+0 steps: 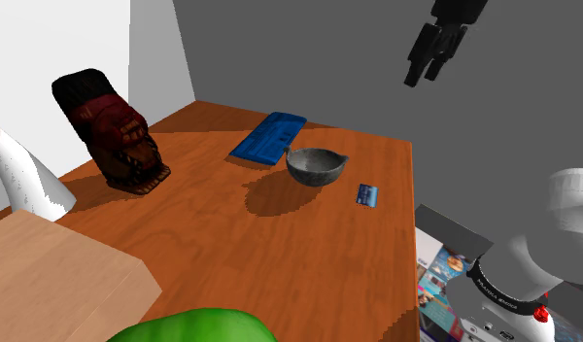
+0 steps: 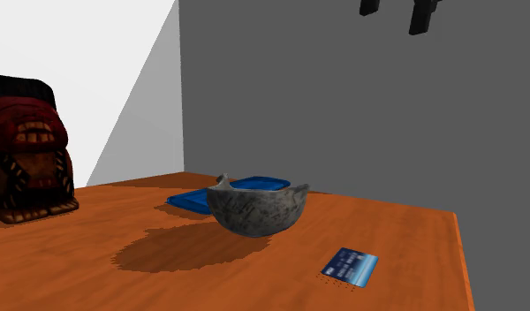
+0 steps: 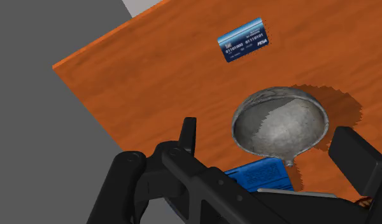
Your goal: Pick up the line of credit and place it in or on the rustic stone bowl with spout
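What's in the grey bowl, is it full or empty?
Empty. The wrist view looks down into the bowl: its inside is bare grey. The blue card lies flat on the table, apart from it.

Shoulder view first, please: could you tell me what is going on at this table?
The arm's black gripper hangs high above the wooden table, fingers open and holding nothing. The blue credit card lies flat on the table, beside but apart from the empty grey stone bowl with a spout. The pick-up has not yet begun.
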`<state>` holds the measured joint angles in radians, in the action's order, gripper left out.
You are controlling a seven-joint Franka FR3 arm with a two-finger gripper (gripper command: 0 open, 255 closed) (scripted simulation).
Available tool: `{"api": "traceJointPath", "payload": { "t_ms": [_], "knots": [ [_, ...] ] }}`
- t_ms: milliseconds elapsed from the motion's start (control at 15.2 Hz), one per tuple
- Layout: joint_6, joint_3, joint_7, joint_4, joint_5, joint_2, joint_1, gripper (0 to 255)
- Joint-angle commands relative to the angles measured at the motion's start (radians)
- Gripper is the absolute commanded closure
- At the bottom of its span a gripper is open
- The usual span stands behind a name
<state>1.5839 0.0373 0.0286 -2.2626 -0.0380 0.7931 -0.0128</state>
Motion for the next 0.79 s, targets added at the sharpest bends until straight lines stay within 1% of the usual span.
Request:
{"api": "traceJointPath", "payload": {
  "t_ms": [0, 330, 726],
  "knots": [
    [0.000, 0.000, 0.000, 0.000, 0.000, 0.000, 0.000, 0],
    [0.041, -0.013, 0.193, -0.061, -0.079, -0.122, 0.057, 0],
    [0.111, -0.017, 0.406, -0.147, -0.193, -0.263, 0.109, 0]
  ]
}}
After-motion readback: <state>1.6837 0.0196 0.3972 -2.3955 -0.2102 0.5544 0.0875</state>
